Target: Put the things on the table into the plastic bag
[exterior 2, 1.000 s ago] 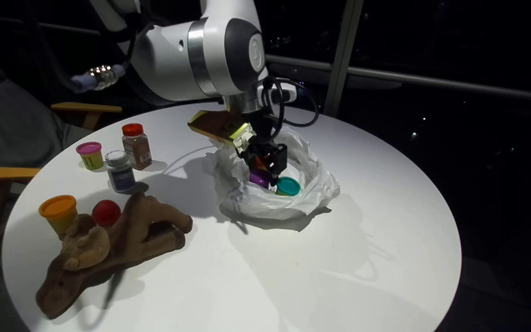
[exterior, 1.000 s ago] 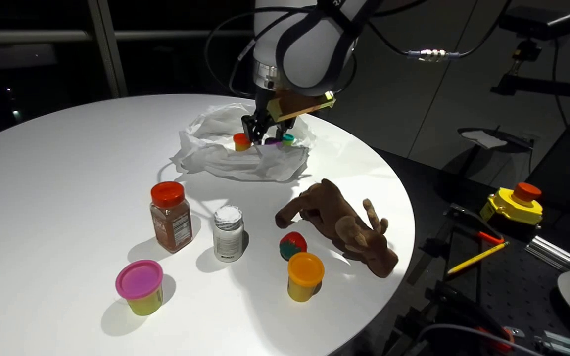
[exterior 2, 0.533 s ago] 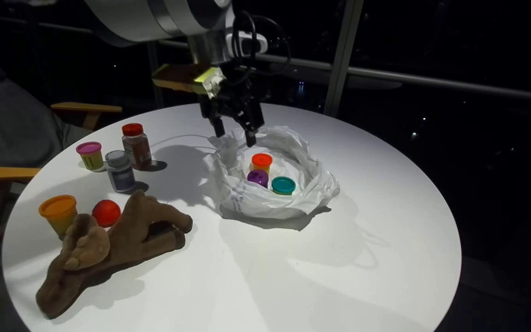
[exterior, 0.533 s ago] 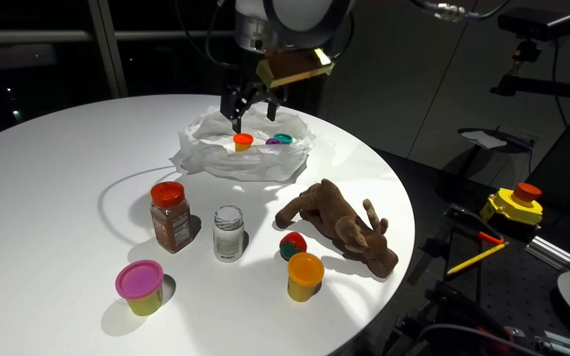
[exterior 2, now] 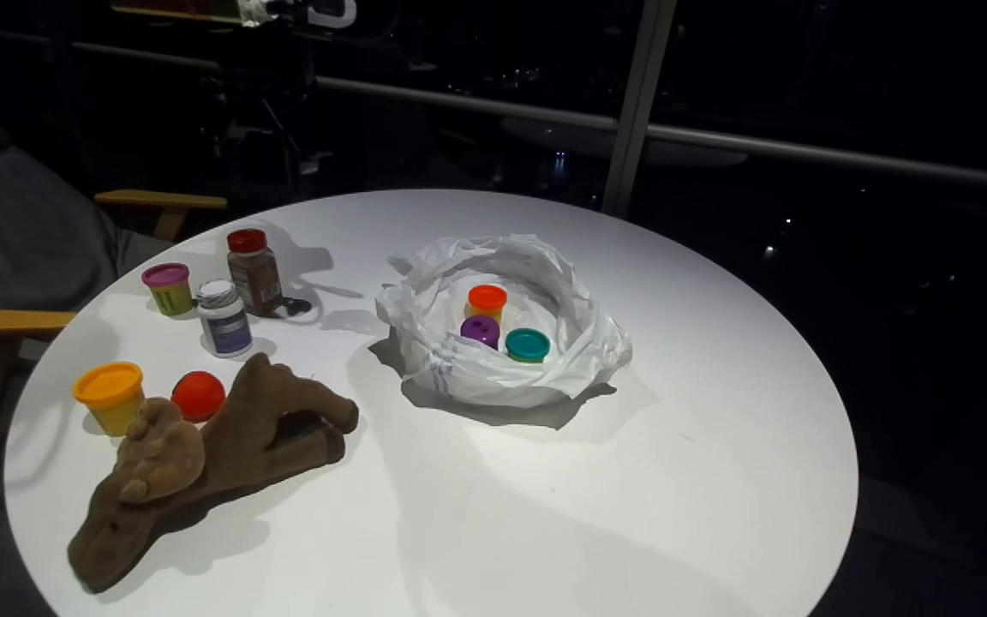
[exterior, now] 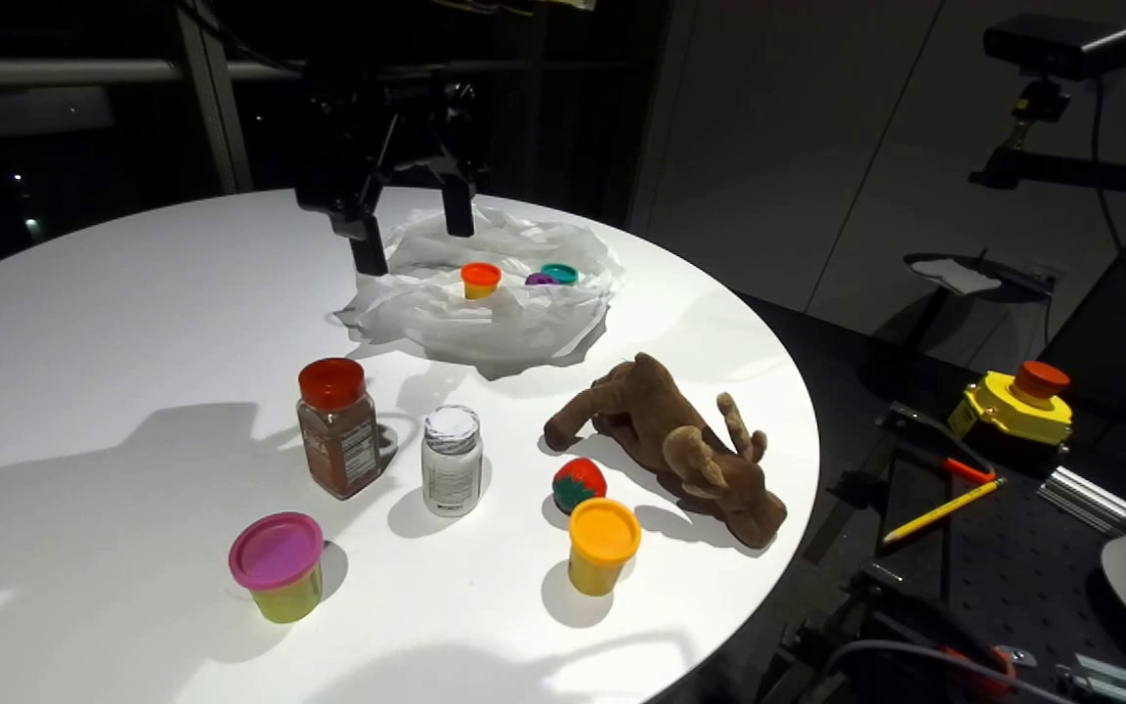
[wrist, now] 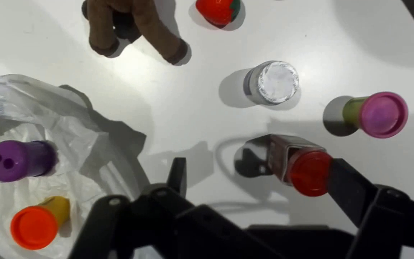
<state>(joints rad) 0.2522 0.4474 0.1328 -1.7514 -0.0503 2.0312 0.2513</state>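
While the claw (exterior: 413,240) hangs in the air above the worktop (exterior 2: 673,480), its two fingers are spread really wide, with just air between them. Look down through that gap in the wrist view and you get white worktop plus most of the red-lidded jar (wrist: 302,167). One finger does cross the edge of the lid there, but in an exterior view the claw's well above the jar, so that's only overlap, and they're apart.

The bag (exterior 2: 528,386) is sitting mouth up on the worktop, with a red-topped tub (exterior 2: 487,300), a purple thing (exterior 2: 480,331) and a teal tub (exterior 2: 528,344) inside. Out on the worktop itself you've got the jar, a white bottle (exterior: 452,464) and a pink-lidded tub (exterior: 278,567), all standing upright and fairly near each other. Then there's an orange tub (exterior: 601,548), also upright, just beside a red and green strawberry (exterior: 580,485), and a brown plush (exterior: 661,420) lying on its side next to that.
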